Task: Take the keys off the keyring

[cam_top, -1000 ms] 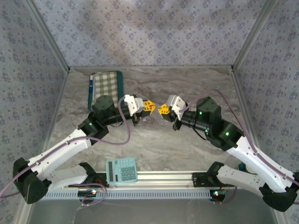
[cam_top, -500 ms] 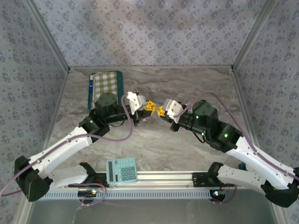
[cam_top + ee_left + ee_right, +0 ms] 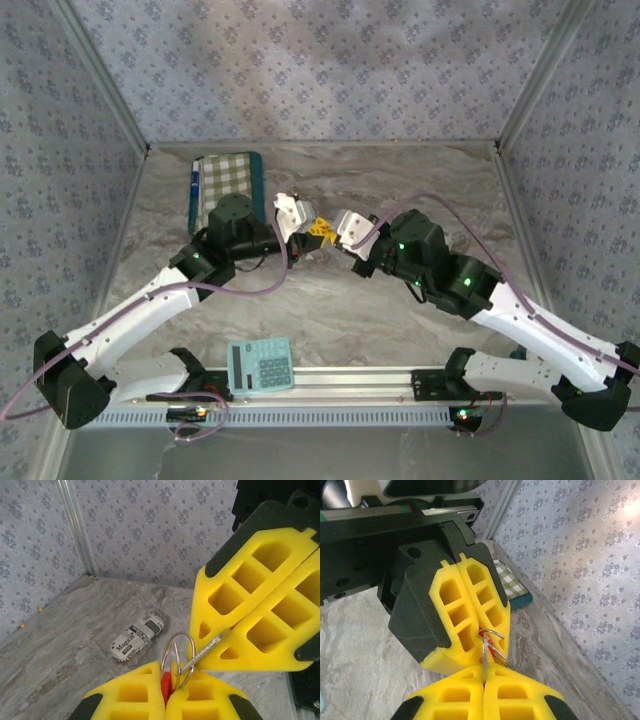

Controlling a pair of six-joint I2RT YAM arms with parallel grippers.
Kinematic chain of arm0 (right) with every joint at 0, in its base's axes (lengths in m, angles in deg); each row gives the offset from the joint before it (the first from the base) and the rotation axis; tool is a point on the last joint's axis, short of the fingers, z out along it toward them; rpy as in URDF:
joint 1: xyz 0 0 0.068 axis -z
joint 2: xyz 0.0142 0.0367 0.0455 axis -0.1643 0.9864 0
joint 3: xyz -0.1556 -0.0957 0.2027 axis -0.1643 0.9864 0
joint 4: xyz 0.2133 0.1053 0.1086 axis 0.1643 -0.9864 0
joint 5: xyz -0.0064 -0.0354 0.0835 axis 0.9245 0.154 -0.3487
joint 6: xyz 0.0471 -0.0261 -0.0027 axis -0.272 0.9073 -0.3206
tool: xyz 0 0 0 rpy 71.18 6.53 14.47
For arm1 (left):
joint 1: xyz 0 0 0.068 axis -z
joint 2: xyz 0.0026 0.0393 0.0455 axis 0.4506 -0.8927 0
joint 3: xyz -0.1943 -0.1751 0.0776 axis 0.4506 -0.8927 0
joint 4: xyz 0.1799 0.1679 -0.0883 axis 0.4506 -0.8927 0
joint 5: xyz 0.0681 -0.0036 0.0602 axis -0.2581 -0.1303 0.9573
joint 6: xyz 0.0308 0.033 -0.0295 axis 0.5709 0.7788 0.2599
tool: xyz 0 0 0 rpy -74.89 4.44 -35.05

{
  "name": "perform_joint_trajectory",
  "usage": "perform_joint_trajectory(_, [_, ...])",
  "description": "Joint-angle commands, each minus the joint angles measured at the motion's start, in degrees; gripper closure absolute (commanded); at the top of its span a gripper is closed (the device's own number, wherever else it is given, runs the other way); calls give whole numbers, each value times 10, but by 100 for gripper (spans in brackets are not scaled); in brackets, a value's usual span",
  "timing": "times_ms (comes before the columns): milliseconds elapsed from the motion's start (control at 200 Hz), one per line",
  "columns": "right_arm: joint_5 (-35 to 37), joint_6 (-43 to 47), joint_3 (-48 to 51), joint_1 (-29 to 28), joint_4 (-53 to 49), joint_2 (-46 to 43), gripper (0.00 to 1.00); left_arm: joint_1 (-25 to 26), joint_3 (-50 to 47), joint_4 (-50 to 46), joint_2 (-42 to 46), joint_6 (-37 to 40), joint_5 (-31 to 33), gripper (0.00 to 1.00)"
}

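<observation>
Grip is set on both sides, in mid-air above the table [image 3: 400, 180], a little left of centre; my left gripper [image 3: 166, 679] is pressed together on the keys [image 3: 164, 689], the small red oblong piece wedged between its yellow pads; my right gripper [image 3: 484, 682] is pressed together too, pinching a flat metal strip [image 3: 205, 652] that hangs off the keyring [image 3: 177, 634]. The two sets of fingertips nearly touch, tip to tip, with the ring bridging the small gap between them; the ring loops up out of my left pads and the strip runs from it into the seam of my right pads. From my right wrist the red piece shows just behind the ring, against the left fingertips. Far left on the table lies a green checked cloth [image 3: 225, 180] with a blue pen [image 3: 194, 185] along its left edge; a teal calculator [image 3: 260, 365] sits near, between my two bases. A small roll printed like newspaper [image 3: 138, 636] lies on the table beyond my left fingers.
</observation>
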Motion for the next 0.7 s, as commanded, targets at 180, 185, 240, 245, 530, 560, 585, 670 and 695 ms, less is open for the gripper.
perform_joint_trajectory(180, [-16,36,0,-24,-25,10,100,17,37,-10,-1,11,-91,74])
perform_joint_trajectory(185, [-18,35,0,-24,-24,9,100,17,36,-10,0,11,-91,74])
perform_joint_trajectory(240, [-34,34,1,-17,-21,0,100,17,29,-9,4,10,-93,67])
perform_joint_trajectory(245, [-35,33,1,-16,-20,-1,100,18,29,-8,5,10,-93,66])
perform_joint_trajectory(530, [-87,15,-2,28,-9,-20,100,16,-3,-13,57,10,-64,50])
perform_joint_trajectory(560, [-93,12,-2,30,-8,-22,100,16,-5,-14,62,10,-60,48])
perform_joint_trajectory(585, [-97,10,0,33,-4,-23,100,15,-7,-14,66,10,-58,47])
perform_joint_trajectory(670, [-105,4,2,41,2,-26,100,13,-8,-20,77,9,-58,47])
perform_joint_trajectory(695, [-109,2,2,43,2,-26,100,12,-7,-23,79,9,-57,48])
